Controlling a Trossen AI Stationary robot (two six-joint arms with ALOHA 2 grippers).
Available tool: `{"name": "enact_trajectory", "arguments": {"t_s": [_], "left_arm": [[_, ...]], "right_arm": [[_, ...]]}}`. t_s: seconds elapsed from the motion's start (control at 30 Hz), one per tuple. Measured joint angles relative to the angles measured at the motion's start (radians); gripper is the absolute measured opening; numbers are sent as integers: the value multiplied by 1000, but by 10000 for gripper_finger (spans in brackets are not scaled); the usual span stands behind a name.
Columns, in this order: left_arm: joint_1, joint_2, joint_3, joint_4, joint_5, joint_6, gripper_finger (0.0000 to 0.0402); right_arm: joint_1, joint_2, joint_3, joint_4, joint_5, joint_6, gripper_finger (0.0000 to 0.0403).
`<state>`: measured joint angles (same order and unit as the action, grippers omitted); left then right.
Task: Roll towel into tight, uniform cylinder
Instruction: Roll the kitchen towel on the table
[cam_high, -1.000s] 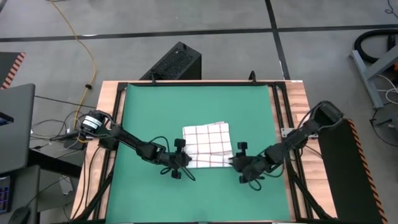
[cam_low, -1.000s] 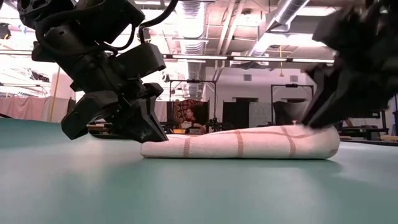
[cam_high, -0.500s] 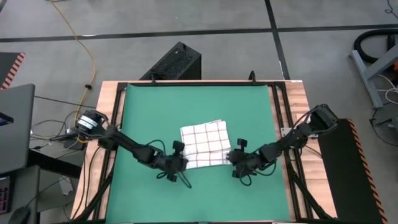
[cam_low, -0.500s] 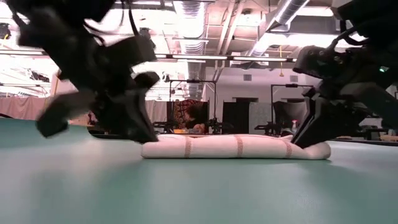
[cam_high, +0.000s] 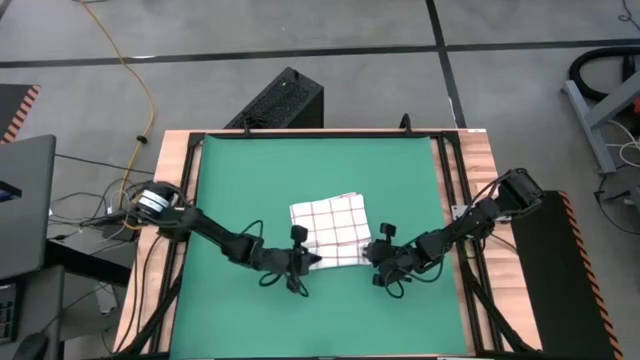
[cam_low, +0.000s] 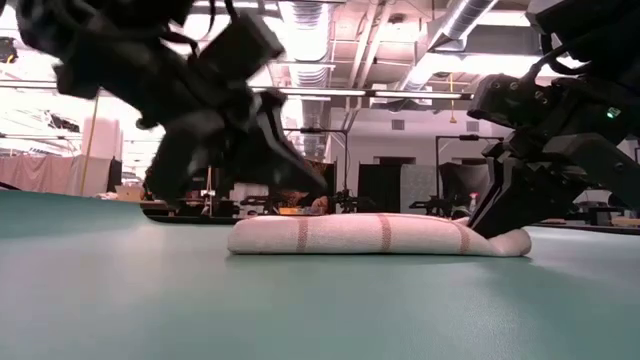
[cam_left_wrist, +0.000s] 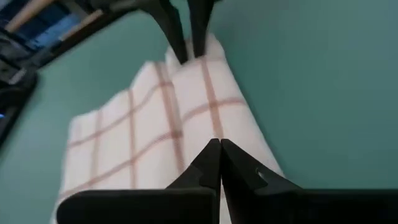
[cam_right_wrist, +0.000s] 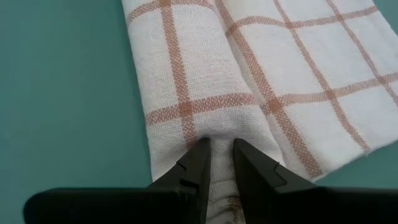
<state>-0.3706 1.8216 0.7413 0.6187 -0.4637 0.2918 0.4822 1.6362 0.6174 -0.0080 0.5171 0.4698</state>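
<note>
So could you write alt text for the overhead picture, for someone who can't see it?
A white checked towel, partly rolled along its near edge, lies on a green mat on a wooden table. Two dark robot arms reach in: the left gripper is raised clear of the towel and the right gripper meets one of that edge's two corners.

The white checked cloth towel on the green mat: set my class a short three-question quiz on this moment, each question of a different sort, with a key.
1. True or false: the white checked cloth towel hangs in the air, clear of the green mat.
2. Which claw pinches a fold at the towel's end? A) the left claw B) the right claw C) neither
3. Fill in: in its wrist view, the left claw's fingers are pressed ____.

Key
1. False: it lies on the mat, its near edge partly rolled.
2. B: the right wrist view shows cloth bunched between its fingers.
3. Together, with nothing between them, over the towel.
</note>
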Motion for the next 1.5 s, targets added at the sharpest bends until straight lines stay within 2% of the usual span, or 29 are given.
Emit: {"name": "enact_trajectory", "arguments": {"t_s": [0.1,0.3,0.4,0.57,0.7,0.8,0.87,1.07,1.13,1.5], "left_arm": [[18,55,5,44,42,5,0],[39,110,36,20,58,0,0],[55,111,37,-59,59,-68,0],[65,110,37,-152,56,-133,0],[65,106,29,-195,53,-184,0],[64,105,10,-194,50,-217,0],[64,105,4,-194,49,-226,0],[67,106,2,-195,67,-252,0],[70,106,1,-197,84,-261,0],[79,107,0,-202,93,-264,0]], "right_arm": [[0,0,0,3,1,-4,92],[0,-2,0,17,4,-8,92],[18,-39,-2,44,16,-76,92],[85,-172,-1,17,138,-217,92],[121,-244,-3,25,137,-285,94],[144,-258,0,57,128,-358,112],[153,-243,-2,44,123,-391,139],[119,-161,-2,84,137,-426,253],[98,-130,-2,95,137,-429,276],[40,47,3,104,145,-470,282]]}}
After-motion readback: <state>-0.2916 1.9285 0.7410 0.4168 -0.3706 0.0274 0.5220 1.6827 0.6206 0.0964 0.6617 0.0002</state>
